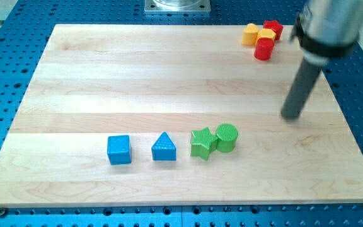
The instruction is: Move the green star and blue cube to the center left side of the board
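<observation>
No text, label, brand, number or sign can be read anywhere in the camera view. The wooden board shows only bare grain, and the blocks lying on it carry only moulded ridges and dots, no lettering. The blue perforated table around the board is likewise unmarked.

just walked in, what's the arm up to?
My tip is on the board's right side, touching no block. The green star, pressed against a green cylinder, sits near the bottom with the blue cube and a blue triangle. Neither target is at center left yet.
</observation>
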